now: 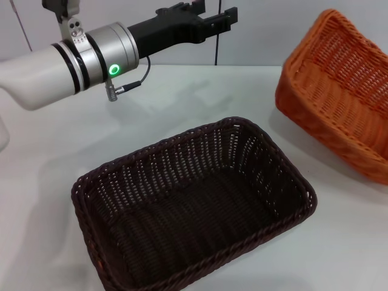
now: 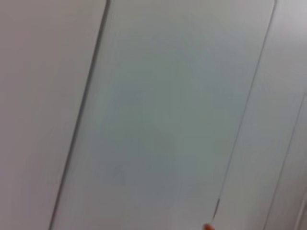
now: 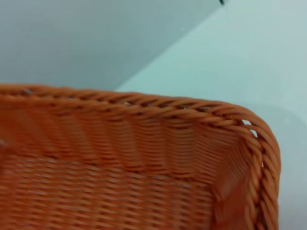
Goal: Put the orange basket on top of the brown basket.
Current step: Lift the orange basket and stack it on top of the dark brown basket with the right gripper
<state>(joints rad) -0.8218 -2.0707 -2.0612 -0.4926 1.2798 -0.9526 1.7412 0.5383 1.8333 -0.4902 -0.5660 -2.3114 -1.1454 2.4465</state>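
While orange basket [image 1: 339, 91] tilts, brown basket [image 1: 194, 206] apart, left claw [image 1: 221, 21] raised.

I see the orange basket [image 1: 339, 91] run off the head view's right edge, and the brown basket [image 1: 194, 206] is cropped at the bottom. The right pincer shows nowhere. My left wrist view is a blur.
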